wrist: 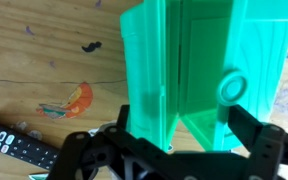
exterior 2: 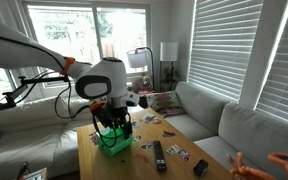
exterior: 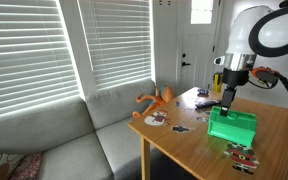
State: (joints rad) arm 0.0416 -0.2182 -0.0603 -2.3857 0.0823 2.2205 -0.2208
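A bright green plastic box (exterior: pixel 232 126) with upright walls stands on the wooden table (exterior: pixel 184 140); it also shows in an exterior view (exterior 2: pixel 114 143). My gripper (exterior: pixel 227 104) hangs right over it, pointing down, also visible here (exterior 2: pixel 114 126). In the wrist view the green box (wrist: pixel 194 60) fills the middle, and my gripper (wrist: pixel 181 122) is open. Its black fingers (wrist: pixel 246 125) stand on either side of the box's near walls, apart from them. Nothing is held.
A black remote (exterior 2: pixel 159 155) lies on the table near the box, also seen here (wrist: pixel 12 143). Small picture cards (exterior: pixel 156 119) are scattered about, and an orange toy (exterior: pixel 158 97) sits at the table's edge. A grey sofa (exterior: pixel 74 135) adjoins the table.
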